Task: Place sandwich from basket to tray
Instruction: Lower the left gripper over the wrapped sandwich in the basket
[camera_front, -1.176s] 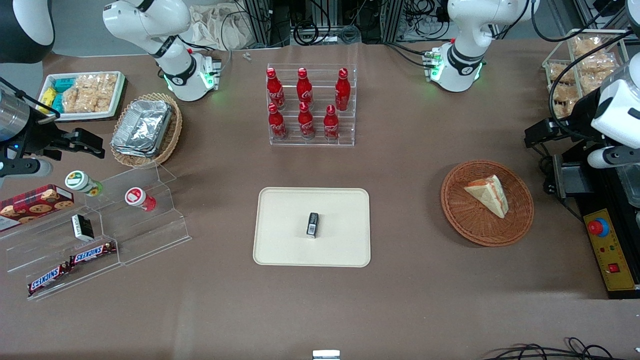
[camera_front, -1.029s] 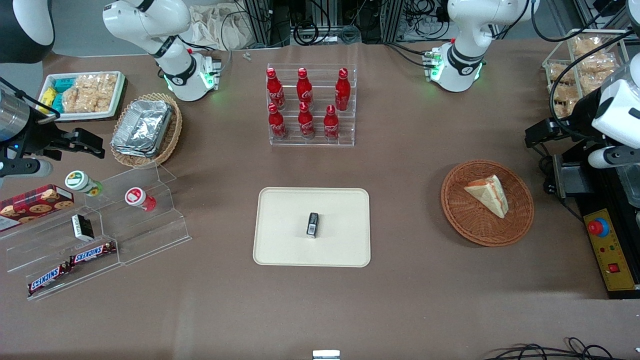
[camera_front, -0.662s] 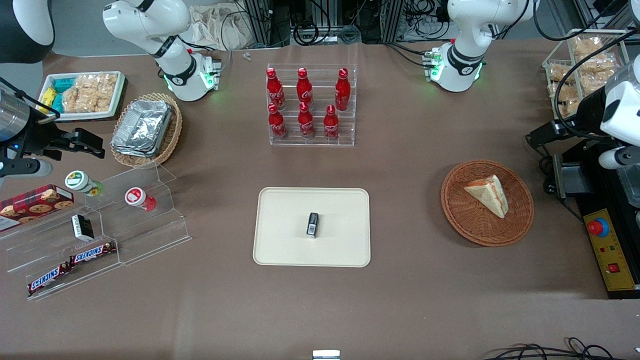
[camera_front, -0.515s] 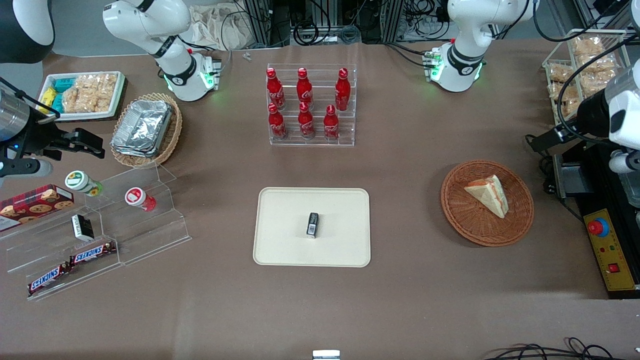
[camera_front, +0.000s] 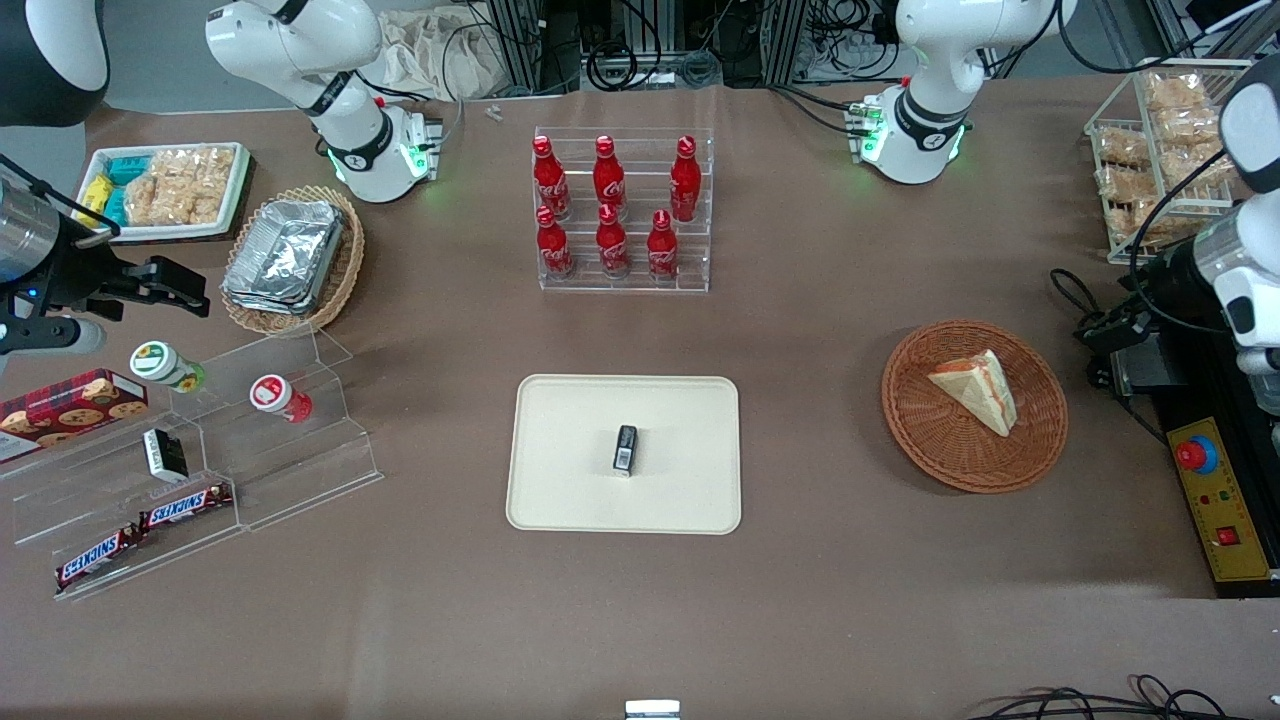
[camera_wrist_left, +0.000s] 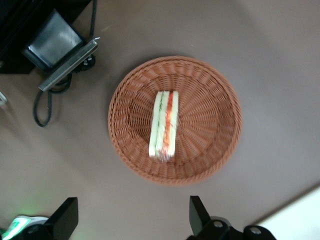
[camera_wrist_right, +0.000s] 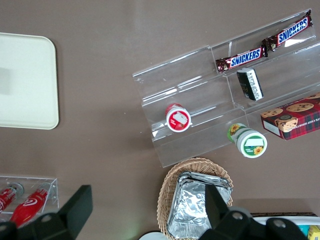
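Observation:
The sandwich, a pale wedge with red and green filling, lies in the round reddish-brown basket. In the left wrist view the sandwich shows edge-on in the middle of the basket. My left gripper hangs above the table beside the basket, toward the working arm's end. It is open and empty, with its fingers spread wide and the gripper just off the basket's rim. The cream tray lies mid-table; a corner of the tray also shows in the left wrist view.
A small black packet lies on the tray. A control box with a red button and cables lie beside the basket at the table's end. A rack of red bottles stands farther from the front camera than the tray.
My left gripper has moved nearer to the front camera, alongside the basket, and the arm's upper part has swung away. The sandwich, basket and tray have not moved.

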